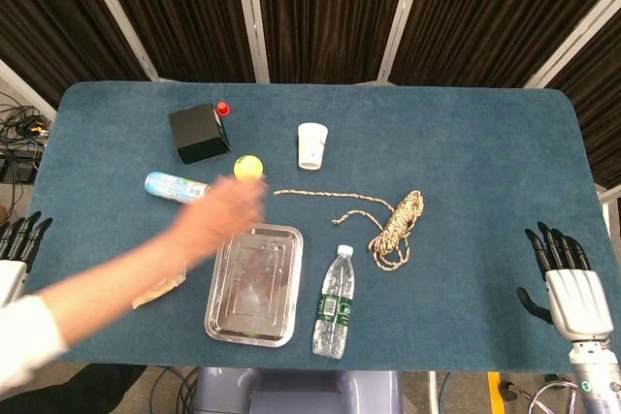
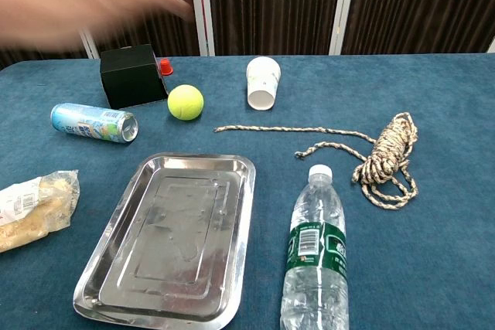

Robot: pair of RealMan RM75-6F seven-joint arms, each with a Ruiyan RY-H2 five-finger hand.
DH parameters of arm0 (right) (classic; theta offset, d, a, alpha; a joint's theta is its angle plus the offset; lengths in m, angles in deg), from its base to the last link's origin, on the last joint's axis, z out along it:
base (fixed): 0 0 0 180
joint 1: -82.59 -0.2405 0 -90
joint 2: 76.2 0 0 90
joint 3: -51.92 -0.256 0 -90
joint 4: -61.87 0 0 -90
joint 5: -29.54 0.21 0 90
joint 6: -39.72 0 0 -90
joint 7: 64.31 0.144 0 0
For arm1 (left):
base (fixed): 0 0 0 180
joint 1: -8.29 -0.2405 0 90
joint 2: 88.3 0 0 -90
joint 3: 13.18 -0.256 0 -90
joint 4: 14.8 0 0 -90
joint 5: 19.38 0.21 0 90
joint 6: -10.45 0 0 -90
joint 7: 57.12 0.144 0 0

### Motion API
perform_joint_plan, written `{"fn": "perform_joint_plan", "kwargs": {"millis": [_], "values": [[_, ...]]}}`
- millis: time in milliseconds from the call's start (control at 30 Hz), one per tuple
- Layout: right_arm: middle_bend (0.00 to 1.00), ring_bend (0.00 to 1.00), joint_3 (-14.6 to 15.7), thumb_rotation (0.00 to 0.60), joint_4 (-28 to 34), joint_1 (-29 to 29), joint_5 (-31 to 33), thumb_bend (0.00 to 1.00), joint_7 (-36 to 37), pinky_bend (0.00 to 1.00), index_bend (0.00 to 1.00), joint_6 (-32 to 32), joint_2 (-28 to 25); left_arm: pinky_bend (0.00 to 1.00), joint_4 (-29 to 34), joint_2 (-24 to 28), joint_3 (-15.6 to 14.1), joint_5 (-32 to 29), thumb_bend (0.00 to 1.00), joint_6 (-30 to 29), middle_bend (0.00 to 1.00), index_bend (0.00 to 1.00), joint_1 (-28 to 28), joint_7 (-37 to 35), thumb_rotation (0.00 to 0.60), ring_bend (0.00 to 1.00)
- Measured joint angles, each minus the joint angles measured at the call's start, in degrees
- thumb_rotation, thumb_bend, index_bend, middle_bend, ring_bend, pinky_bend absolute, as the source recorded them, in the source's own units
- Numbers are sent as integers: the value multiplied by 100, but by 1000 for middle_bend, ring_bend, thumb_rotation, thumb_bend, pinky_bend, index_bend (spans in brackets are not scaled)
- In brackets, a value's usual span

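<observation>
My right hand (image 1: 568, 283) rests open-fingered and empty at the table (image 1: 485, 143) edge, nearest a coiled, tan-flecked rope (image 1: 393, 220) (one strand trailing left). My left hand (image 1: 17, 244), fingers extended, grasps nothing.

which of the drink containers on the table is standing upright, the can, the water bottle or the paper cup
None of them: the white paper cup lies on its side behind the rope. The blue can and the clear water bottle both lie on their sides.

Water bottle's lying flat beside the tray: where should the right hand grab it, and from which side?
Probably wrap the water bottle around its labelled mid-body, coming down from above on its right: it lies flat, cap away, with the metal tray crowding its left. The right hand is open on the clear side.
</observation>
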Motion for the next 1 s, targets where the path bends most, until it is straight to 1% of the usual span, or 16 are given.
{"fn": "perform_joint_plan", "kwargs": {"millis": [233,367,467,567,667,700,867,933,1000], "values": [[0,0,2,600,12,2,-10,302,-9,97,0,-7,6,0,7,3,-20,1,39,80,0,0,19,24,600,0],[0,0,1,600,24,-4,-9,303,-27,97,0,3,14,0,18,6,-47,-26,39,264,0,0,75,95,600,0],[0,0,-4,600,37,-17,1,303,-38,98,0,24,19,0,59,12,-61,-110,40,540,0,0,171,186,600,0],[0,0,0,600,40,-12,0,303,-41,98,0,18,21,1,145,26,-74,-291,41,995,0,0,323,311,600,0],[0,0,-4,600,41,-8,-2,302,-9,98,0,7,11,4,264,10,-71,-574,44,1545,0,0,529,556,600,0],[0,0,-5,600,39,-9,-3,302,3,98,0,9,7,14,316,-26,-61,-703,45,1755,0,0,636,747,600,0],[0,0,3,600,26,-12,-26,302,37,98,0,10,2,83,466,-238,-9,-1053,47,2140,0,1,946,1380,600,0],[0,0,7,600,30,-7,-38,303,62,98,0,0,-5,115,502,-427,29,-1232,53,2327,0,8,1087,1664,600,0],[0,0,8,600,31,-8,-37,302,70,97,0,3,-6,138,510,-634,70,-1476,62,2453,0,38,1208,1948,600,0]]}}
